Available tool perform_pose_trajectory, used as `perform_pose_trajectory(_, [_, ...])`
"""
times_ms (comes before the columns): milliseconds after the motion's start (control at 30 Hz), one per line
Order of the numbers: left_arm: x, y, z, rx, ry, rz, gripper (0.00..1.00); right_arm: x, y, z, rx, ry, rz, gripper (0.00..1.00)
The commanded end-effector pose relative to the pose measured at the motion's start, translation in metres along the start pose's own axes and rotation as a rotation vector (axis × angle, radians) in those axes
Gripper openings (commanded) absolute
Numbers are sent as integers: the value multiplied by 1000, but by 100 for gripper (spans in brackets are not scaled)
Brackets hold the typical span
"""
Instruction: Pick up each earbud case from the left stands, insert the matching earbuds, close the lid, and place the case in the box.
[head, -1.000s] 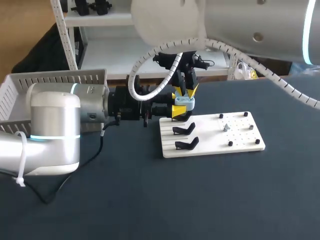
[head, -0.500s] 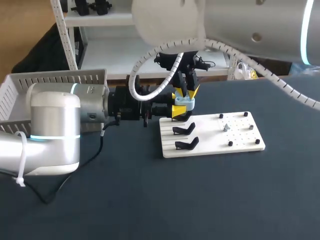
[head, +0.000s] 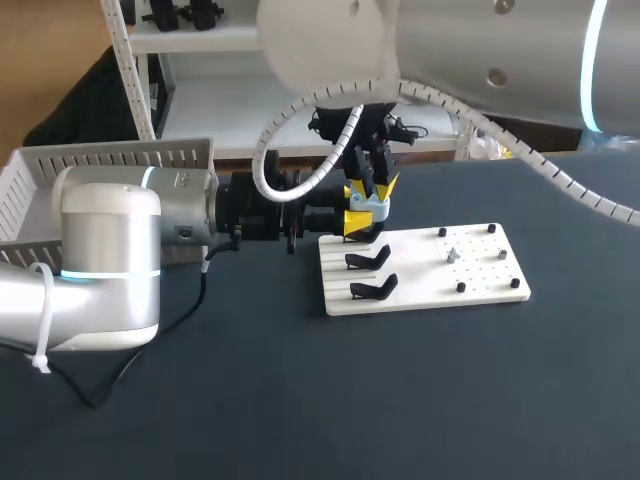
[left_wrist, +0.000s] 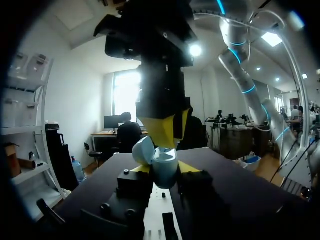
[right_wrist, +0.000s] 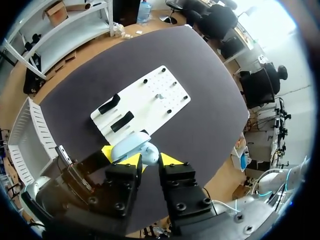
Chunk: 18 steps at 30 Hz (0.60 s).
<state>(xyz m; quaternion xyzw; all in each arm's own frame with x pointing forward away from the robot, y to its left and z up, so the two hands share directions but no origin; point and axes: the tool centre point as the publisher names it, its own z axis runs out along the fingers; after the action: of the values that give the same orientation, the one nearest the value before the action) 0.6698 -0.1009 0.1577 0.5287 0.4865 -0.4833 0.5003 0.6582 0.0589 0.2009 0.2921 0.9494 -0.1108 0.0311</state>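
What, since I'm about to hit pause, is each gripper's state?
Left gripper: closed on the light blue earbud case, lid open.
Right gripper: just above the case; slightly open.

This is a robot lab. A big left arm and right arm hang over a dark worktop. A white board with black stands lies on it.

Open pale blue earbud case gripped in left claw, right claw just above, white board beneath
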Motion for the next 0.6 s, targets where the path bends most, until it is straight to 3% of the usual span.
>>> perform_pose_trajectory(33, [1, 0, 0, -1, -3, 2, 0, 3, -5, -11, -17, -4, 9, 34])
perform_pose_trajectory(167, [1, 0, 0, -1, -3, 2, 0, 6, -21, -20, -47, -11, 20, 41])
perform_pose_trajectory(333, [1, 0, 0, -1, -3, 2, 0, 8, -45, -37, -143, -27, 17, 36])
perform_pose_trajectory(500, [1, 0, 0, -1, -3, 2, 0, -6, -67, -42, -275, -6, -50, 38])
perform_pose_trajectory(600, [1, 0, 0, -1, -3, 2, 0, -24, -81, -41, -344, -11, -92, 39])
